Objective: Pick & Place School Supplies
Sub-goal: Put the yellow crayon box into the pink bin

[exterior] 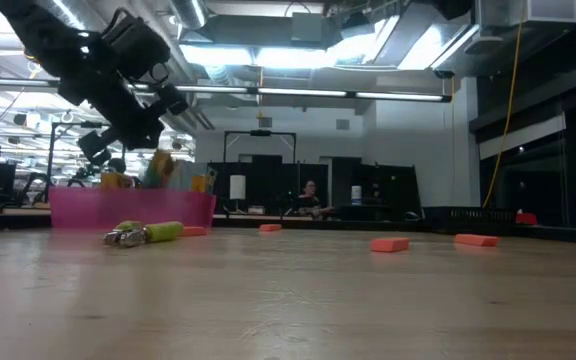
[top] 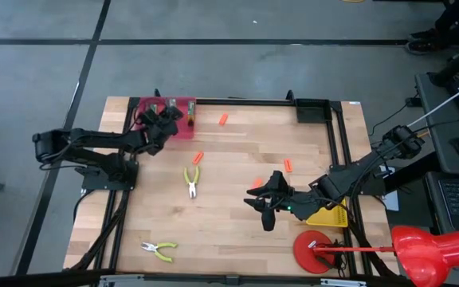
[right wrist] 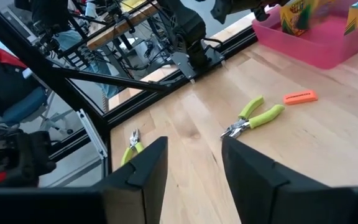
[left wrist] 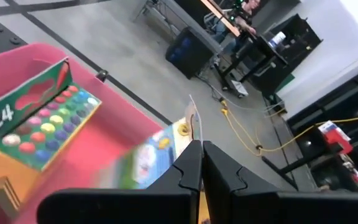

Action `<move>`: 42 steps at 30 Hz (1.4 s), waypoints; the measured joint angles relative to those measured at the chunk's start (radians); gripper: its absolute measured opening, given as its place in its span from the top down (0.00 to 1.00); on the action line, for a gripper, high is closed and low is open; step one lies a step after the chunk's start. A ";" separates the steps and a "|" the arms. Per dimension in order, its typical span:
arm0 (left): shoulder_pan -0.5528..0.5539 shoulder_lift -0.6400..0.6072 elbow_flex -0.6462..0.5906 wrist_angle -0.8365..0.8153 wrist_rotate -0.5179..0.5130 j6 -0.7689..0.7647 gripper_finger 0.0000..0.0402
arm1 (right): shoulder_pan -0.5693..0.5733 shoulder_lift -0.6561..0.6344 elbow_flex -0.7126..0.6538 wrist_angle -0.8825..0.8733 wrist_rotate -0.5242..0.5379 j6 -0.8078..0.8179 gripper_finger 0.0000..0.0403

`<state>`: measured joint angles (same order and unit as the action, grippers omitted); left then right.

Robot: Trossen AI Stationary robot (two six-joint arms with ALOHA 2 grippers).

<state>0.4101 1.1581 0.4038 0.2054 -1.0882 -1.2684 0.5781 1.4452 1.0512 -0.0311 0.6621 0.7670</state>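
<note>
Above the flat pink plastic tray [top: 183,127], the left gripper [top: 168,117] hovers, jaws closed on the edge of a box. Well away from the tray, the right gripper [top: 263,209] hangs with jaws apart, holding nothing.

grey concrete floor [top: 213,20], ceiling strip lights [exterior: 398,96], dark desks w/ monitors [exterior: 268,185]

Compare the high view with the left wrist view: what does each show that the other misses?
Only the high view shows the right gripper open over bare table, two pliers, orange pieces and the yellow basket. Only the left wrist view shows the open crayon box and its crayon tips. Both show the pink tray and the shut left gripper above it.
</note>
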 joint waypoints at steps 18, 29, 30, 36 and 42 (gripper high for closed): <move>0.175 0.048 -0.045 0.257 0.267 0.233 1.00 | -0.001 0.000 0.000 -0.020 0.016 0.010 0.64; 0.179 0.179 -0.045 0.375 0.311 0.171 1.00 | -0.001 0.000 0.000 -0.022 0.030 0.010 0.64; 0.179 0.190 -0.045 0.375 0.313 0.154 1.00 | -0.001 0.000 0.000 -0.022 0.030 0.010 0.64; 0.157 0.235 -0.045 0.406 0.303 0.120 1.00 | -0.001 0.000 0.000 -0.022 0.030 0.010 0.64; 0.139 0.242 -0.045 0.415 0.275 0.090 1.00 | -0.001 0.000 0.000 -0.022 0.030 0.010 0.64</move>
<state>0.5494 1.3998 0.3592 0.6201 -0.8130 -1.1785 0.5770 1.4452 1.0512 -0.0532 0.6926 0.7773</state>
